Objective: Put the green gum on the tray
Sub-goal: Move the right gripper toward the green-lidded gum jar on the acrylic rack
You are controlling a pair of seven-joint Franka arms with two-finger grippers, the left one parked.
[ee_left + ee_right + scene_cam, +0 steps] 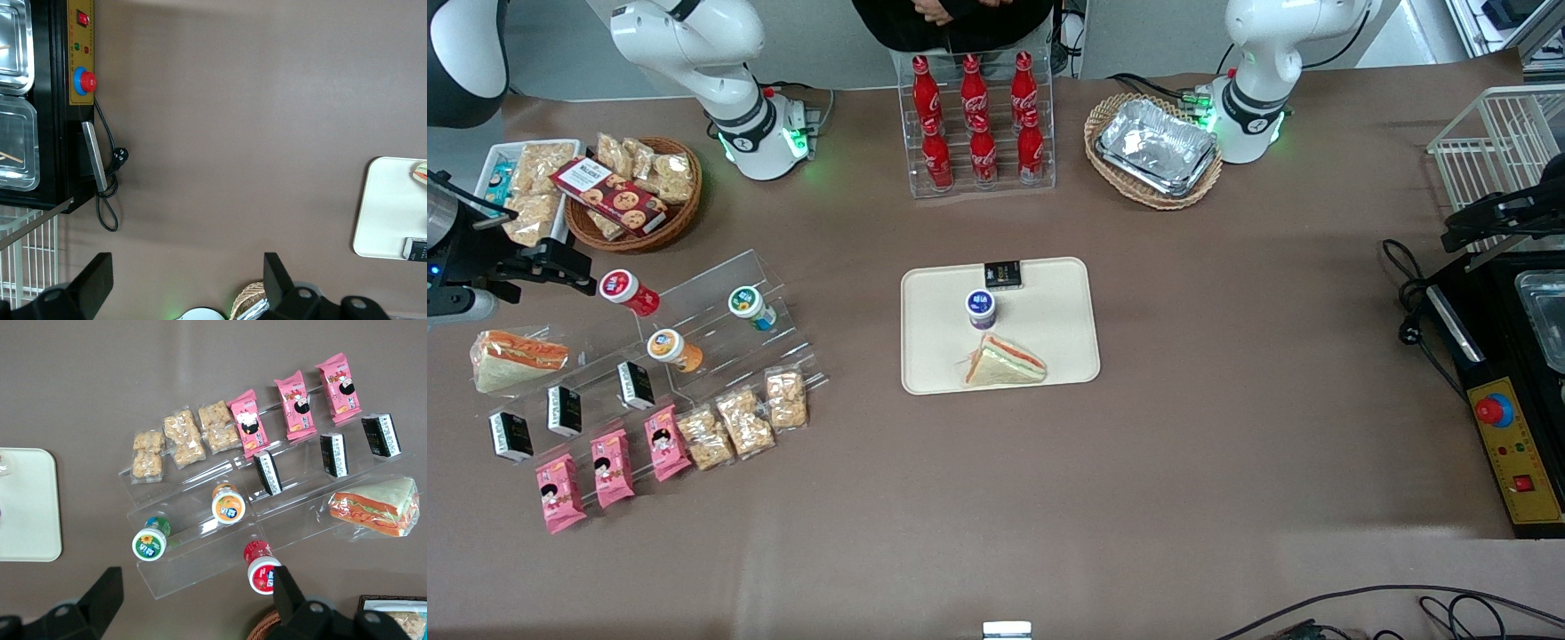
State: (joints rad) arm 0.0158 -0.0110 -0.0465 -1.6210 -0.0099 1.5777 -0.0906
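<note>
A: Where does the gripper [560, 267] sit relative to the green gum [751, 308]?

B: It hovers at the working arm's end of the table, fingers spread, holding nothing. In the front view the gum lies toward 3 o'clock from it, slightly low, with the red-lidded bottle [629, 292] between.

A: Long axis?

B: The gum leans on the clear stepped rack [720, 338], lid tipped up toward 10 o'clock, body toward 4.

A: Appearance?

B: Short cylinder, white-rimmed lid with green label, teal body. The tray [1049, 356] is well apart, toward 3 o'clock.
</note>
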